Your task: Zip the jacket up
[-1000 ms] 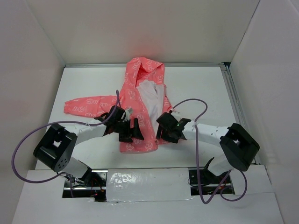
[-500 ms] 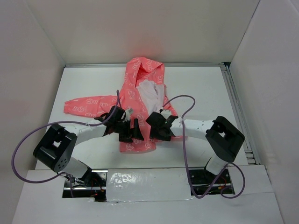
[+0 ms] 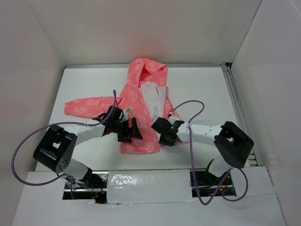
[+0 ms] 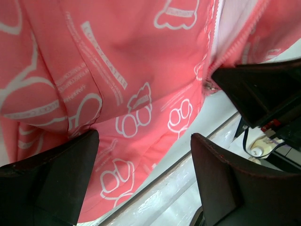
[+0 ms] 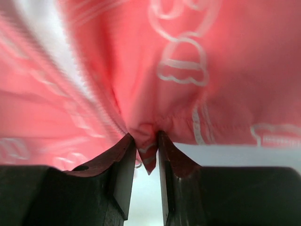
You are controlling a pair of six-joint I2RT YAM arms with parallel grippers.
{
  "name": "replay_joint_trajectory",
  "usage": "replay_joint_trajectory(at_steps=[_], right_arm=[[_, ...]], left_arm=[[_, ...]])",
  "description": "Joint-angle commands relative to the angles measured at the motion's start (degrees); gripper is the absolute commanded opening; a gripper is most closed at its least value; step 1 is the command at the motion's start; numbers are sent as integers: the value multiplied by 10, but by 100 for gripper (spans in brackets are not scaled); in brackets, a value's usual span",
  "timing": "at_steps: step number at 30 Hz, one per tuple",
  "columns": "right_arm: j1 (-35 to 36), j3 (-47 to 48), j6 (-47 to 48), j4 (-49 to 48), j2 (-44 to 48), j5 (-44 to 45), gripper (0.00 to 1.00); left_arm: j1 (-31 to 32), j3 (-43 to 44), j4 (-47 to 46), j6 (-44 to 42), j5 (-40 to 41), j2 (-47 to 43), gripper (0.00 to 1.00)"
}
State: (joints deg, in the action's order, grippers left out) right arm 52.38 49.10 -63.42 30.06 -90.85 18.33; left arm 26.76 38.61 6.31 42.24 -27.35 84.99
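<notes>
The coral-pink jacket (image 3: 141, 108) with white print lies on the white table, hood at the far side, its front open over the pale lining (image 3: 153, 96). My left gripper (image 3: 132, 133) is open above the jacket's lower left panel (image 4: 122, 84), with fabric between its spread fingers (image 4: 51, 183). My right gripper (image 3: 162, 134) is shut on the jacket's bottom right corner (image 5: 148, 150), beside the zipper teeth (image 5: 94, 101). A small metal ring shows just below that pinched corner.
White walls stand round the table (image 3: 202, 89). One sleeve (image 3: 89, 106) stretches out to the left. A metal rail (image 3: 237, 108) runs along the table's right edge. Purple cables (image 3: 21, 146) loop from both arms. Taped white covering (image 3: 150, 183) lies at the near edge.
My right arm swung in to the jacket's lower right corner and then drew back a little to the right, pinching the hem. My left gripper drew back slightly to the left.
</notes>
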Motion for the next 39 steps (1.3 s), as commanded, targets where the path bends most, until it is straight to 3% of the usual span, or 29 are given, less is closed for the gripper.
replay_joint_trajectory(at_steps=[1,6,9,16,22,25,39], right_arm=[[-17,-61,8,74,46,12,32],[-32,-95,54,41,65,-4,26],[-31,-98,73,20,61,-20,0],[-28,-93,121,-36,149,-24,0],[-39,-138,192,-173,376,-44,0],[-47,-148,235,-226,444,-78,0],[-99,-166,220,-298,479,-176,0]], left_arm=[[-25,-8,8,-11,30,18,91],[-51,-13,-2,-15,20,36,90],[-57,-9,-2,-17,15,34,90],[-38,9,-9,-42,-43,-8,94],[17,55,-11,-67,-94,-101,99],[41,80,-26,-81,-129,-119,99],[60,116,-202,-100,-276,-35,97]])
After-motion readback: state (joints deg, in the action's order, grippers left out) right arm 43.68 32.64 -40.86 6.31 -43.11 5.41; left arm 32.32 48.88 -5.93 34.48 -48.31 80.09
